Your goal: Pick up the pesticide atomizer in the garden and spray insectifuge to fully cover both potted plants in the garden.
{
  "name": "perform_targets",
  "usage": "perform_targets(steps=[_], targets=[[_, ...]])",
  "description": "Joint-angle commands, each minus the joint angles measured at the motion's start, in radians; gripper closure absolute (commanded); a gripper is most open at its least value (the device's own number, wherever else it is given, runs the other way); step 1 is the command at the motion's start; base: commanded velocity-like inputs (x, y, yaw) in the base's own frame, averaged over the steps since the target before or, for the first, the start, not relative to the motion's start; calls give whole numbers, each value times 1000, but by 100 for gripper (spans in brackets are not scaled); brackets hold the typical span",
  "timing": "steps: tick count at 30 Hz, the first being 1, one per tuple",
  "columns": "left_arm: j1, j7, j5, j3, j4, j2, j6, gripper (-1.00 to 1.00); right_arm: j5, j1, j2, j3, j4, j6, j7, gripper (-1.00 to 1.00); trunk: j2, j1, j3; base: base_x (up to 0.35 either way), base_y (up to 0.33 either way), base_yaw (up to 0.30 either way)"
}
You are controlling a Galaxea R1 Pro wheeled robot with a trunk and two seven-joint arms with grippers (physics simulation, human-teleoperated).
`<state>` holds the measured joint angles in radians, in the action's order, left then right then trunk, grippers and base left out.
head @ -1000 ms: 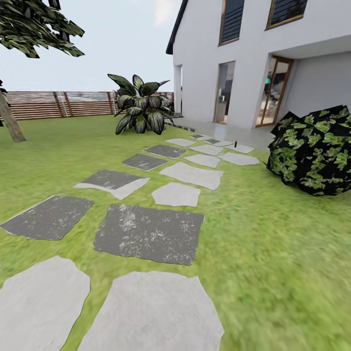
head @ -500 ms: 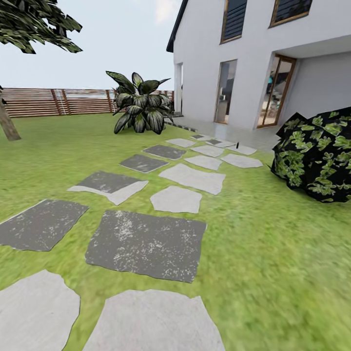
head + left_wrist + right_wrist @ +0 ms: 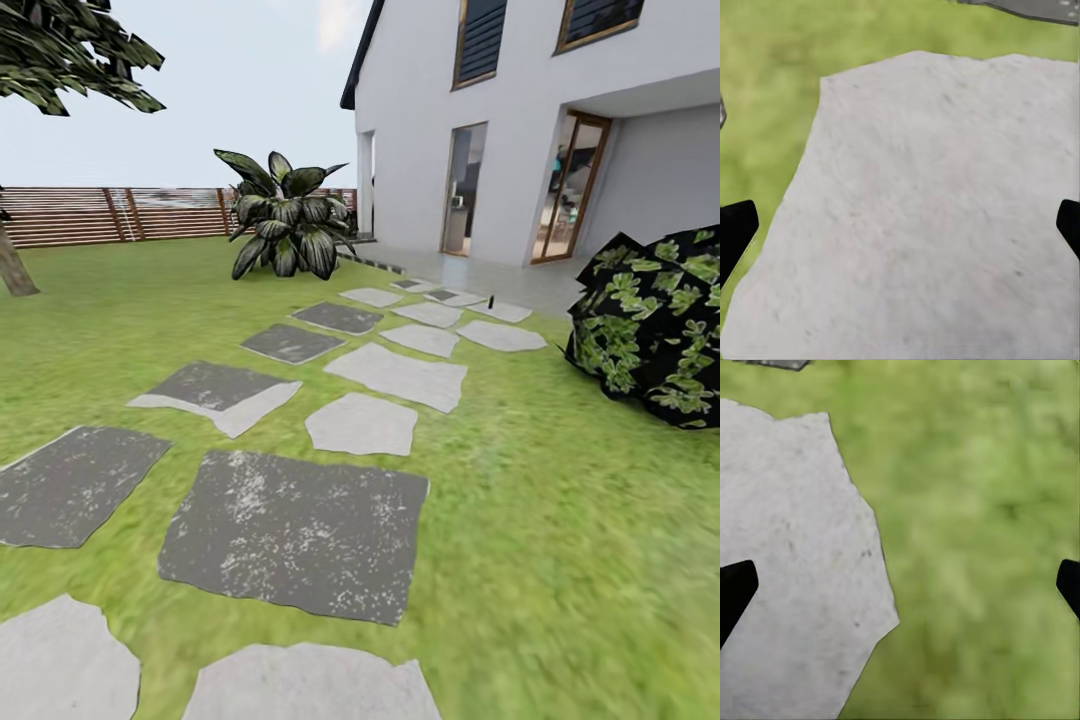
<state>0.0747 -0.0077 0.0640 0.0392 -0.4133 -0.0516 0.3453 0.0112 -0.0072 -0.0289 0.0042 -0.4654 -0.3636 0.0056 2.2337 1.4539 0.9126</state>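
Standing far ahead on a pale slab [image 3: 503, 312] near the house [image 3: 520, 120] is a small dark bottle [image 3: 491, 300], maybe the atomizer. Lawn [image 3: 560, 520] and stepping stones [image 3: 290, 530] lie between. My left gripper [image 3: 900, 229] hangs spread over stone, my right gripper [image 3: 900, 589] spread over the stone's grassy edge.

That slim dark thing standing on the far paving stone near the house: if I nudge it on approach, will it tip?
Likely yes. The slim dark object stands upright, tall for its narrow base, so a side bump would probably topple it. It looks small, so probably light. Too far away to judge its surface or grip.
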Motion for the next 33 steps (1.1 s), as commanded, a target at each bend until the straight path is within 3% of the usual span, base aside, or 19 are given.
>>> perform_targets(steps=[1, 33], targets=[[0, -1, 7, -1, 1, 0, 3, -100, 1, 0, 0, 0, 1, -3, 1, -100, 0, 0, 1, 339, 0, 0], [1, -2, 7, -1, 2, 1, 3, -100, 1, 0, 0, 0, 1, -3, 1, -100, 0, 0, 1, 339, 0, 0]])
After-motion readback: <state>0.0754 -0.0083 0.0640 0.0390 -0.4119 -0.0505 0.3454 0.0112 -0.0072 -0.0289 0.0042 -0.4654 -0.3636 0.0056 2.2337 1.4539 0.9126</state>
